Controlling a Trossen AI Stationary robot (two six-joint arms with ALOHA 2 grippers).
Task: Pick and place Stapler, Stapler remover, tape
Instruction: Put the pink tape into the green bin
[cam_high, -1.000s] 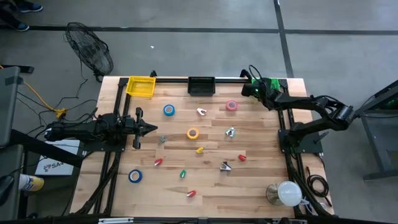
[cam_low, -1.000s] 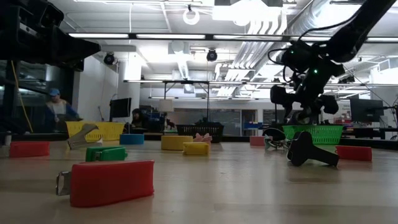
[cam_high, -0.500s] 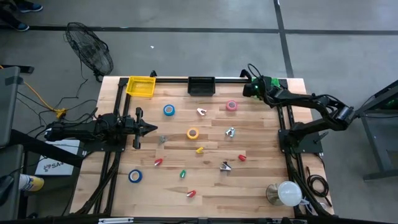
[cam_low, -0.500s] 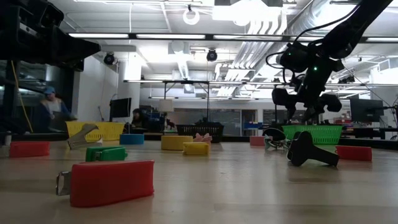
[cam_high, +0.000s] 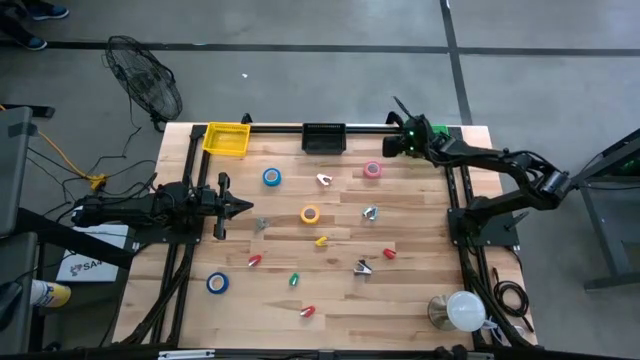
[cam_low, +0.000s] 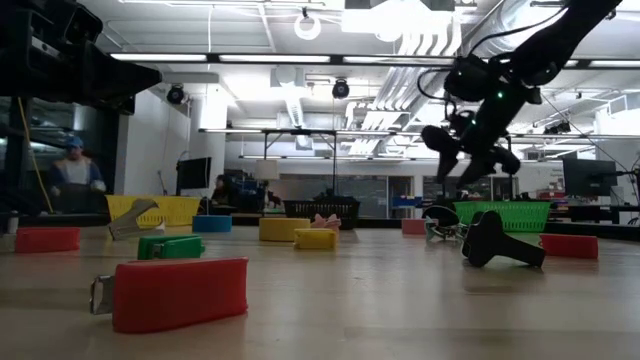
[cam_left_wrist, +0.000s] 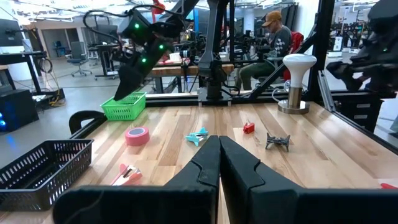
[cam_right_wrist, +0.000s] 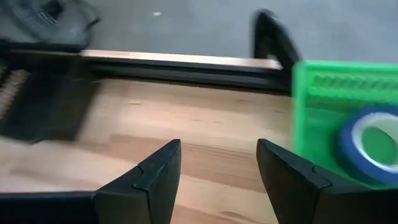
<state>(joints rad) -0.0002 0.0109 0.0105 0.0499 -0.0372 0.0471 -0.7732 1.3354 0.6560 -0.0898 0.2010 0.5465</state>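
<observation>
My right gripper (cam_high: 398, 138) hovers open and empty at the table's far right corner, just left of the green basket (cam_right_wrist: 336, 112); a blue tape roll (cam_right_wrist: 370, 146) lies inside that basket. On the table lie a blue roll (cam_high: 271, 177), a yellow roll (cam_high: 310, 214), a pink roll (cam_high: 372, 170) and a second blue roll (cam_high: 217, 283). Staple removers (cam_high: 324, 180), (cam_high: 370, 212), (cam_high: 362, 266) and small solid staplers (cam_high: 254, 260), (cam_high: 321, 240), (cam_high: 294, 280) are scattered between them. My left gripper (cam_left_wrist: 219, 155) waits shut at the left edge (cam_high: 240, 207).
A yellow basket (cam_high: 226, 139) and a black basket (cam_high: 323, 137) stand along the far edge. A white-domed lamp (cam_high: 455, 310) sits at the near right corner. In the low view a red stapler (cam_low: 175, 292) and a dark staple remover (cam_low: 500, 240) lie near the camera. A person sits beyond the table.
My right gripper has risen from over the green basket and swung toward the table's left along the far edge, turning as it went. It has stayed open. Nothing on the table has moved.
</observation>
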